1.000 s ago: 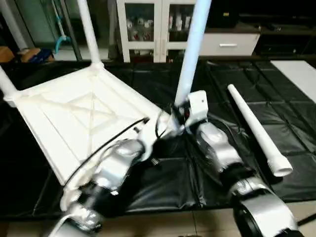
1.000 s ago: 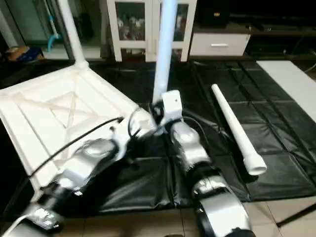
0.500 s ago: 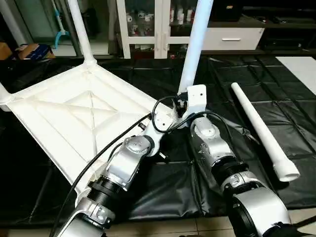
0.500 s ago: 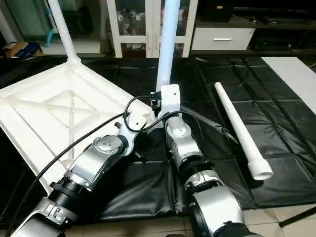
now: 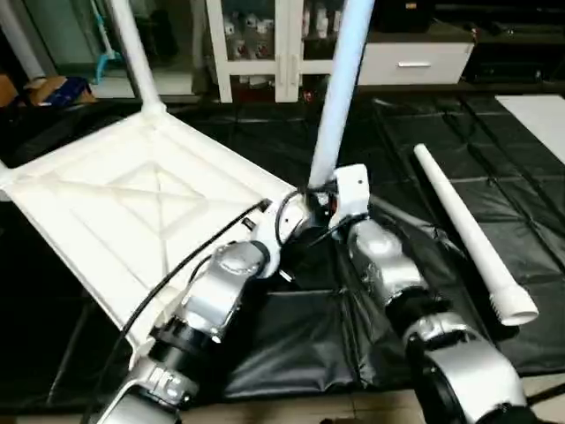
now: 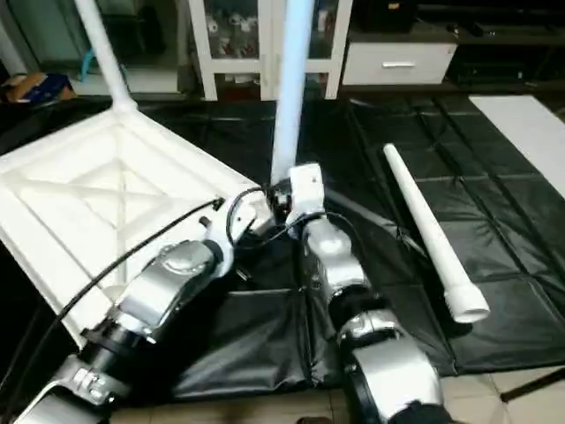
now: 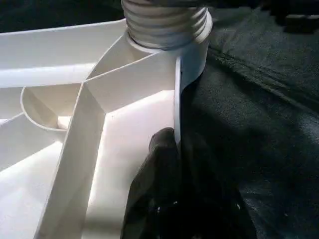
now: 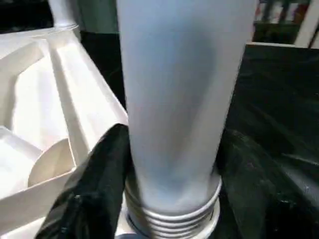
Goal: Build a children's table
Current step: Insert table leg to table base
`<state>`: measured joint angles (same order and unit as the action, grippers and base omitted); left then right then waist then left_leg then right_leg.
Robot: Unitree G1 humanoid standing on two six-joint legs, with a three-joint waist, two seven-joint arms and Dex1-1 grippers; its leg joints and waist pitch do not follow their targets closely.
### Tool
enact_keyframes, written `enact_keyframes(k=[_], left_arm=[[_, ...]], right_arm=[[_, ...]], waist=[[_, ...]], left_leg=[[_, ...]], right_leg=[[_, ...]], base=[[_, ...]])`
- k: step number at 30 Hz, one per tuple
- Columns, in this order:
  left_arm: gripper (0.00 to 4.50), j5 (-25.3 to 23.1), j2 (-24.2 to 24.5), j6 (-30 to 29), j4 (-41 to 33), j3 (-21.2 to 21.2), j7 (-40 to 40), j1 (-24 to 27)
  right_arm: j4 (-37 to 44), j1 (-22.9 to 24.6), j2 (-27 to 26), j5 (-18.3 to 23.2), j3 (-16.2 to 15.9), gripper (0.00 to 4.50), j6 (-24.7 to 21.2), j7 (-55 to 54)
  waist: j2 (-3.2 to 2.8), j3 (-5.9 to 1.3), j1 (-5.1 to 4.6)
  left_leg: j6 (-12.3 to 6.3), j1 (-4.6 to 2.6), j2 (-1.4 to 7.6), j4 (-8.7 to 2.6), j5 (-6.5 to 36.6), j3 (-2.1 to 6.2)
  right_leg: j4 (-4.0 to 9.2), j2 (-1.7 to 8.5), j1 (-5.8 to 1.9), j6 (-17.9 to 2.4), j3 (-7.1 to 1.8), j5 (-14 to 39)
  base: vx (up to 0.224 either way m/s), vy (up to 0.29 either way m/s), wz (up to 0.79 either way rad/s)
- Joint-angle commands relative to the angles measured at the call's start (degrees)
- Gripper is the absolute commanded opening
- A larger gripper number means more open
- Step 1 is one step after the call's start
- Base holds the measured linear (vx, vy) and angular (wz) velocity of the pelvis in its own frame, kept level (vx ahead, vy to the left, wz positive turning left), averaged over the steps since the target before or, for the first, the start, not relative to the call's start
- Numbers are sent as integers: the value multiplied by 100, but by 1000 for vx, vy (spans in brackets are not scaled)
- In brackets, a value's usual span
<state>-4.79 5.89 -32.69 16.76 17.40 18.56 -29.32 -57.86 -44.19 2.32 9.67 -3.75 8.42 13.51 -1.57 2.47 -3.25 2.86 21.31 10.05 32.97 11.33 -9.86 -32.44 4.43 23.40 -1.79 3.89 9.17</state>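
Note:
The white tabletop (image 5: 132, 203) lies ribbed side up on the black mat. A white leg (image 5: 132, 53) stands in its far corner. At the near corner another leg (image 5: 340, 88) stands upright, its threaded collar (image 7: 167, 22) sitting in the corner socket. My right gripper (image 8: 172, 164) is around this leg's lower end, just above the collar. My left gripper (image 7: 177, 144) is shut on the tabletop's thin rim wall right beside that socket. A further white leg (image 5: 468, 234) lies loose on the mat to the right.
The black mat (image 5: 291, 327) ends at a tiled floor strip along the near edge. A white glass-door cabinet (image 5: 274, 44) and a white drawer unit (image 5: 415, 62) stand behind. A white panel (image 5: 538, 115) lies at the far right.
The view has shifted and tilted a little. Both arms stay at the near corner, and the leg stands upright there as before.

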Motion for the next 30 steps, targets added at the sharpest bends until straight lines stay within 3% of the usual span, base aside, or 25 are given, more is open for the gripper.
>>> enact_keyframes(k=[1,4,5,7,9,10,13,14,23,26,28,30], left_arm=[[0,-107,246,81,-112,-326,-119,108],[0,-103,276,80,-143,-317,-88,133],[0,-102,298,82,-166,-309,-66,152],[0,-92,346,87,-228,-281,2,195],[0,-77,372,81,-253,-256,54,213],[0,-47,430,120,-285,-195,187,254],[0,4,540,159,-355,-89,401,346],[0,15,580,185,-377,-53,468,372],[0,251,1164,467,-742,455,1828,701],[0,325,1312,517,-892,587,2183,800],[0,405,1373,517,-991,636,2369,860],[0,524,1545,663,-1183,778,2786,969]], right_arm=[[164,-6,143,120,137,279,-140,182],[258,-20,198,159,157,279,-138,329],[353,-10,251,184,159,311,-142,450],[638,69,364,285,188,311,-197,841],[742,113,402,330,207,343,-243,1002],[953,223,496,401,206,353,-333,1310],[1297,433,682,494,183,364,-460,1780],[1397,493,736,535,185,387,-509,1912],[2342,1060,1696,963,103,387,-1028,3887],[2565,1175,2000,1045,16,387,-1219,4490],[2656,1216,2162,1074,-48,387,-1300,4804],[2859,1300,2514,1115,-211,387,-1520,5456]], waist=[[46,-378,82],[40,-409,120],[47,-410,125],[49,-406,142],[47,-399,152],[68,-396,157],[59,-387,189],[55,-387,204],[37,-357,339],[37,-351,393],[24,-351,430],[39,-339,444]], left_leg=[[-767,46,261,-304,703,53],[-985,60,259,-240,287,46],[-1056,67,259,-224,178,39],[-1117,69,262,-206,165,36],[-1134,63,270,-198,206,32],[-1111,68,273,-200,291,31],[-1064,49,282,-197,389,32],[-1026,45,279,-200,445,31],[-700,12,287,-215,919,27],[-678,-2,295,-225,951,32],[-665,-55,302,-222,1043,16],[-624,-32,307,-240,1092,24]], right_leg=[[249,383,-359,-1429,-218,595],[171,376,-339,-1562,-221,122],[155,367,-332,-1602,-213,32],[140,354,-339,-1625,-208,10],[141,349,-316,-1638,-207,53],[148,352,-330,-1604,-208,168],[162,338,-316,-1550,-208,333],[166,338,-313,-1536,-210,424],[217,320,-264,-1328,-223,1063],[222,308,-273,-1315,-222,1034],[227,308,-242,-1341,-225,1082],[233,318,-270,-1317,-223,1195]], base=[[0,0,0],[0,0,0],[0,0,0],[0,0,0],[0,0,0],[0,0,0],[0,0,0],[0,0,0],[0,0,0],[0,0,0],[0,0,0],[0,0,0]])
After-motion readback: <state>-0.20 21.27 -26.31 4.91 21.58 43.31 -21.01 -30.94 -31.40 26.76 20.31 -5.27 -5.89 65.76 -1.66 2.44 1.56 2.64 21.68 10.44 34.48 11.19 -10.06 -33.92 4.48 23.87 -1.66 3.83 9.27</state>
